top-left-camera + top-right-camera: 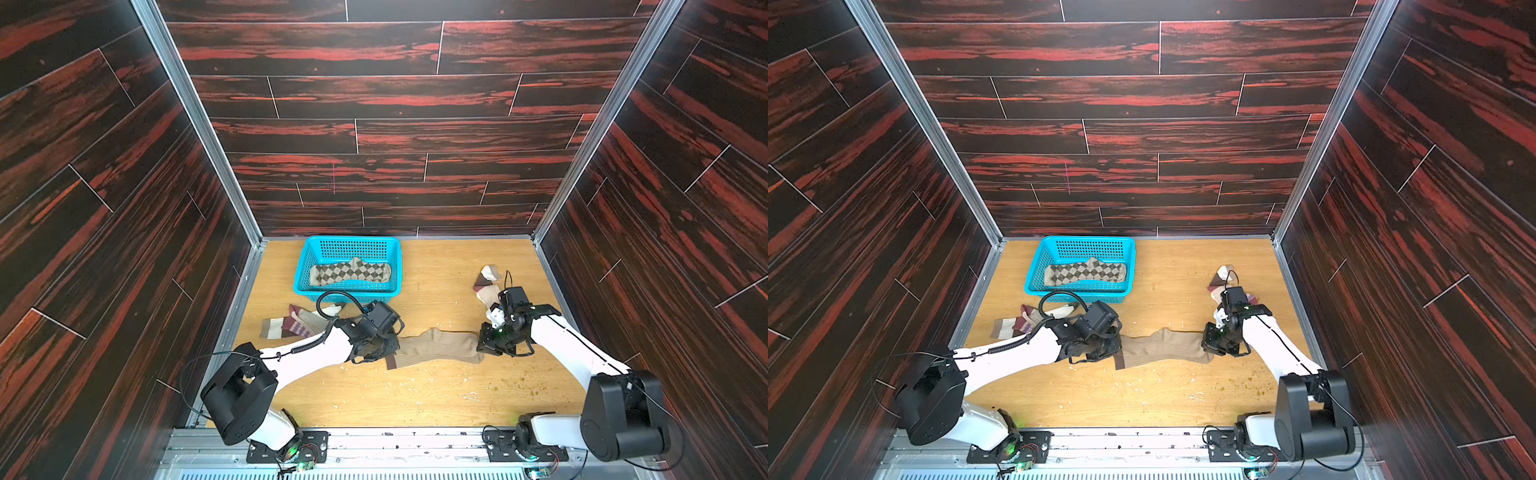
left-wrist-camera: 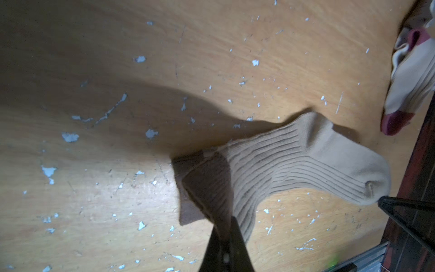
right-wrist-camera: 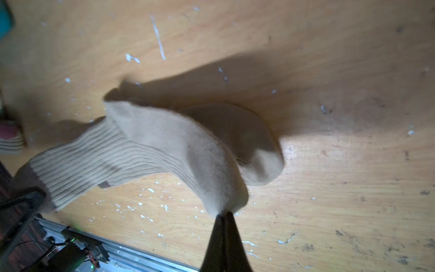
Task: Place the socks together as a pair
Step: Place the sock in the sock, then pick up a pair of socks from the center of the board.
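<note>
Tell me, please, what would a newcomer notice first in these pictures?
The tan sock is stretched across the middle of the wooden table, the left pincer shut on its brown cuff and the right pincer shut on its toe. Behind it, at the far edge, a bright blue basket holds argyle socks.

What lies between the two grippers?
The tan socks, stretched from the left gripper at the cuff to the right gripper at the toe; seen in both top views.
</note>
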